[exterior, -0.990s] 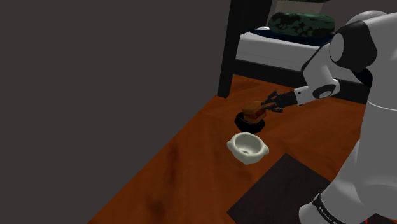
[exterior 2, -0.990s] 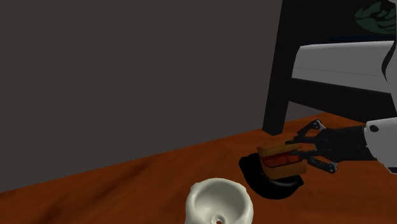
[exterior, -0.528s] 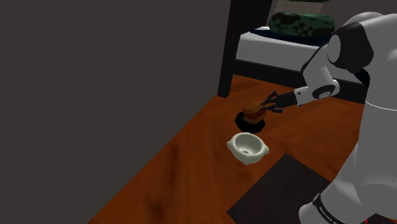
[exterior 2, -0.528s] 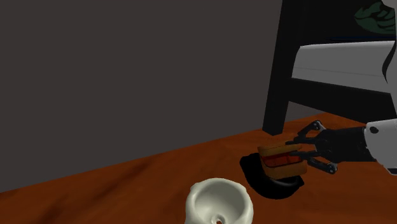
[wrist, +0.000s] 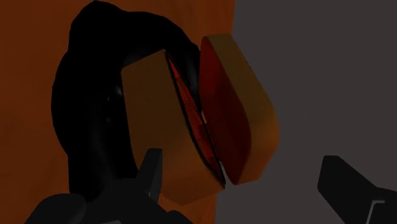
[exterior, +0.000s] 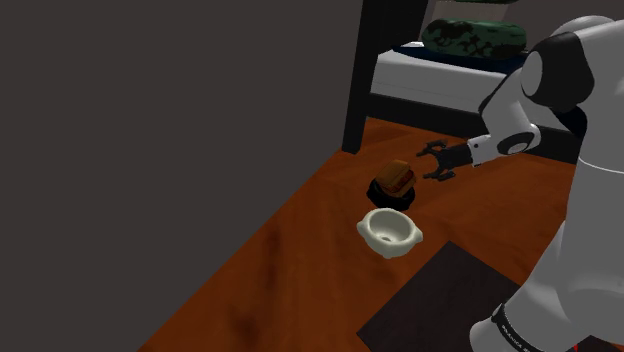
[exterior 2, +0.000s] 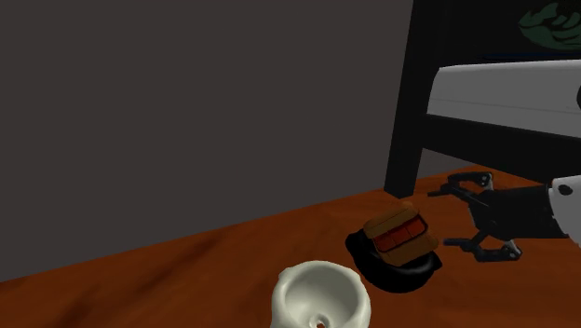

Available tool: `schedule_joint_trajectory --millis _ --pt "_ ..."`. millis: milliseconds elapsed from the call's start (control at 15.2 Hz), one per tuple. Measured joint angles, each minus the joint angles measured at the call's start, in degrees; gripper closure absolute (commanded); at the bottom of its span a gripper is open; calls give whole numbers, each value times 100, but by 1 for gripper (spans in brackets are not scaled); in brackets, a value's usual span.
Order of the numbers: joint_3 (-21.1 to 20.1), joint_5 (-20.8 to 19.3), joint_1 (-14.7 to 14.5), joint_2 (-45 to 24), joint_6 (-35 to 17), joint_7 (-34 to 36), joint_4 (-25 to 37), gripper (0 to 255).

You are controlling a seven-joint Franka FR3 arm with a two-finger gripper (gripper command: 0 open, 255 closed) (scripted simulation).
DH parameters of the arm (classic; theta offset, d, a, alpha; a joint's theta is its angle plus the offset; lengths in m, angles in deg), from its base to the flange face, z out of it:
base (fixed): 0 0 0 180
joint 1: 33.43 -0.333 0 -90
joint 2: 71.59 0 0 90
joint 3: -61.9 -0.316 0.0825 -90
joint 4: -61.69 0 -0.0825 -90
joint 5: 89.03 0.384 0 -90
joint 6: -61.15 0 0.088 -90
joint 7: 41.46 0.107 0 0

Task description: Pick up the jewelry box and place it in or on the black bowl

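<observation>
An orange-brown jewelry box [exterior: 396, 180] with a red seam lies tilted in the black bowl [exterior: 391, 196] on the wooden floor. My black gripper [exterior: 436, 162] hangs open just off the box, toward the shoulder view's right, touching nothing. In the second exterior view the box [exterior 2: 398, 233] leans on the bowl's rim [exterior 2: 391, 272], and the gripper [exterior 2: 447, 220] stands a short gap to its right. In the wrist view the box [wrist: 197, 121] sits ahead of the gripper [wrist: 245, 191] in the bowl [wrist: 89, 108], with the fingers [wrist: 150, 172] spread wide and clear of it.
A white bowl [exterior: 390, 231] stands just in front of the black one, nearer the stand. A dark mat [exterior: 450, 300] lies by the stand. Behind rise a black post [exterior: 357, 90] and a white bed [exterior: 440, 75] with a dark green cushion [exterior: 472, 35].
The gripper has let go of the jewelry box, opened wide and drawn back toward the shoulder view's right. The box has tipped and settled in the black bowl.
</observation>
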State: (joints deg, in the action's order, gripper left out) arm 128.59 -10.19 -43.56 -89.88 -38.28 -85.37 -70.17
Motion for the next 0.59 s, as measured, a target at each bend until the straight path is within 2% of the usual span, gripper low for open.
schedule_joint_trajectory --millis 198,594 --pt "232 -343 95 156 156 84 84 0" --pt "288 -419 82 212 160 97 72 0"
